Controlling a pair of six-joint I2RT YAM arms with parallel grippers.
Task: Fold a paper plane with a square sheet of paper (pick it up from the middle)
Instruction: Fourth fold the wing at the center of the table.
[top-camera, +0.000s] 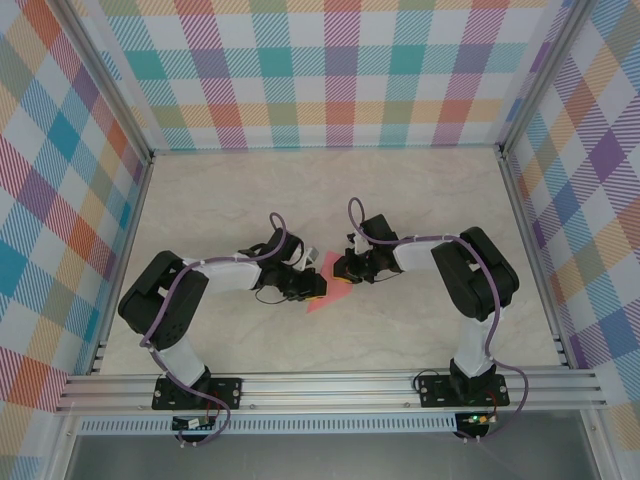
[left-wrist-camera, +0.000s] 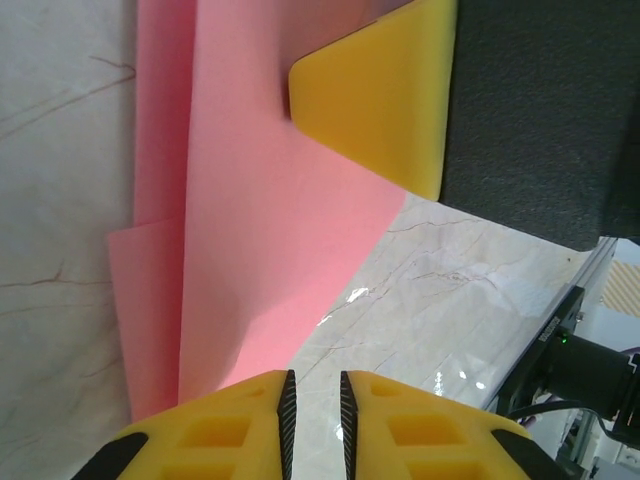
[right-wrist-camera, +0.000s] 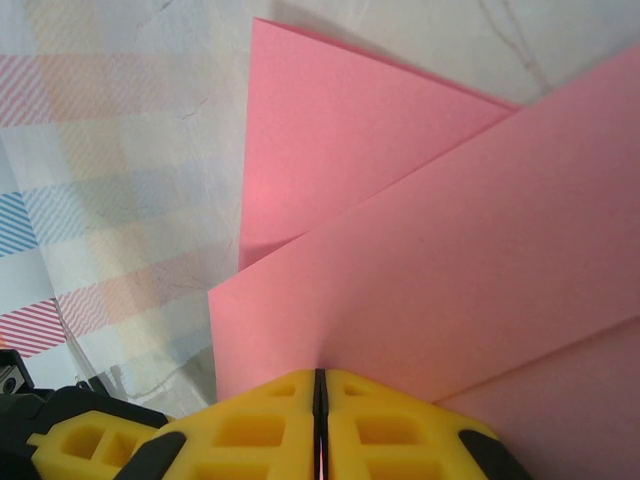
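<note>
R hand (right-wrist-camera: 320, 377) presses on sheet (right-wrist-camera: 450, 260); L hand (left-wrist-camera: 317, 382) low, jaws slightly apart.

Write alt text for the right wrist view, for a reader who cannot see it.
The right claw, its yellow fingers shut, presses down on a folded salmon-pink paper sheet whose overlapping layers fan up and right across the frame. Behind the paper lies a pale marble table, with a faded checked wall at left.

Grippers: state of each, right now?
Left gripper: slightly open, gripping nothing.
Right gripper: shut, pressing on the square sheet of paper.
</note>
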